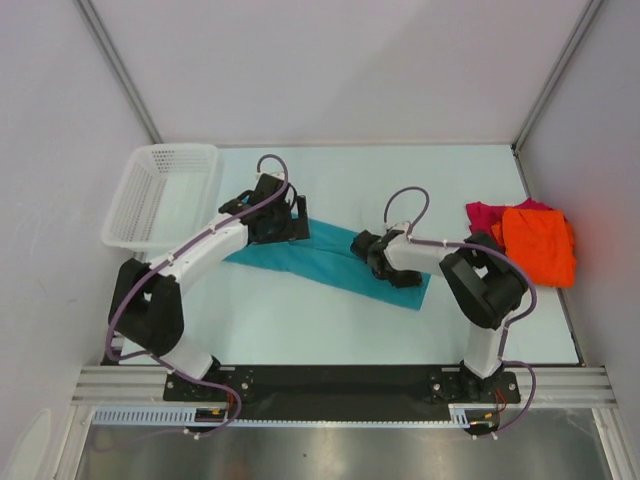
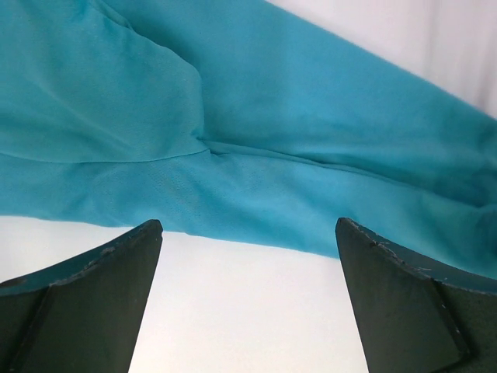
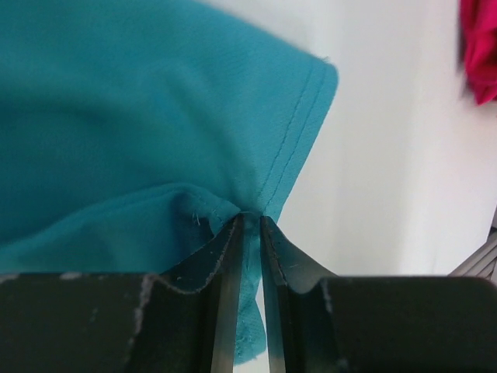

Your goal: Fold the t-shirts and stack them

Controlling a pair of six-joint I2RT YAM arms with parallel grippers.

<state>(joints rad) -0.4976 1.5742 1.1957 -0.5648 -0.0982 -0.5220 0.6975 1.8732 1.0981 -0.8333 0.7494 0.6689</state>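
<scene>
While the right pincer (image 3: 250, 221) nips only a thin pinch of hem on the teal shirt (image 1: 330, 262), which lies as a long band across the middle of the counter (image 1: 420, 180), a pull could slip it free (little cloth sits between the jaws). Meanwhile the left pincer (image 2: 248, 233) hangs wide and empty over the band's 9 o'clock end, so a one-sided lift may skew the fold. At 3 o'clock the orange shirt (image 1: 538, 245) and magenta shirt (image 1: 485, 213) lie heaped.

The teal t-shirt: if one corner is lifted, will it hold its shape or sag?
Probably sags: the teal t-shirt bunches into folds where the right gripper has its jaws pinched on the hem. Likely light, since so narrow a pinch gathers it. Pushed, it would probably wrinkle, given its soft creases.
</scene>
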